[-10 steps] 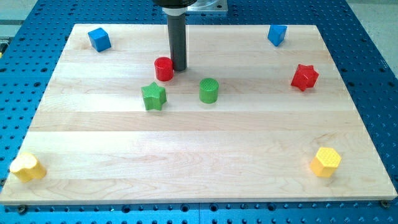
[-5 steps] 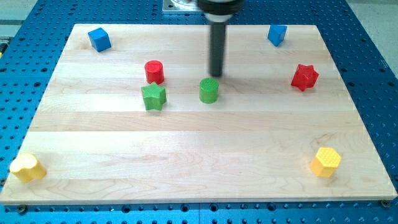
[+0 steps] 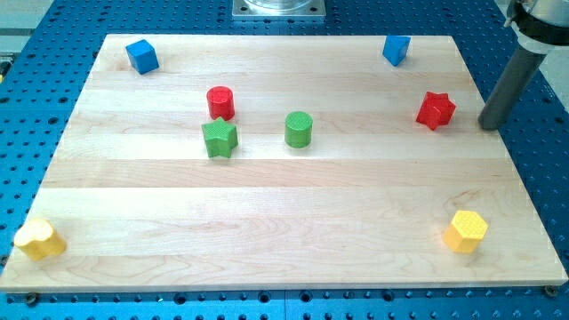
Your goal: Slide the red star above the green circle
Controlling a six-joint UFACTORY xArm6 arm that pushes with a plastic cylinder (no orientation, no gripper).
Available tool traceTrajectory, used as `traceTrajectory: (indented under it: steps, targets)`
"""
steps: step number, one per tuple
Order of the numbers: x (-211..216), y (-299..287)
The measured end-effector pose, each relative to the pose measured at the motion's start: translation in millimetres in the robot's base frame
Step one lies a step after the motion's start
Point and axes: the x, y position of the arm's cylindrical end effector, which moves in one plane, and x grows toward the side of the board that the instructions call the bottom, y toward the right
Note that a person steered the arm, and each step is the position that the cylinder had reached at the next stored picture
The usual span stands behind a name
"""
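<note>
The red star [image 3: 436,109] lies near the right edge of the wooden board [image 3: 284,231]. The green circle [image 3: 299,129] stands near the middle of the board, well to the star's left. My tip [image 3: 491,125] is down at the board's right edge, a short way to the right of the red star and slightly below it, with a small gap between them.
A red cylinder [image 3: 220,102] and a green star [image 3: 219,139] sit left of the green circle. A blue cube is at the top left [image 3: 141,55] and a blue triangle at the top right [image 3: 396,49]. Yellow blocks sit at the bottom left [image 3: 38,238] and bottom right [image 3: 466,231].
My tip has swept from beside the red cylinder, past the top of the green circle, to the right of the red star. The red cylinder was nudged slightly to the left.
</note>
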Motion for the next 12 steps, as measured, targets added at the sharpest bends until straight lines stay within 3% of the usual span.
traceTrajectory:
  steps: [1, 2, 4, 5, 6, 7, 8, 9, 10, 11, 12]
  targets:
    - [-24.0, -26.8]
    - [-25.6, -111.2]
    - [-52.5, -161.1]
    - [-53.8, -229.7]
    - [-10.1, -271.8]
    - [16.6, -272.2]
    - [12.7, -249.9]
    - [-29.6, -220.6]
    - [-54.3, -129.4]
    - [-12.3, -75.7]
    - [24.7, -103.0]
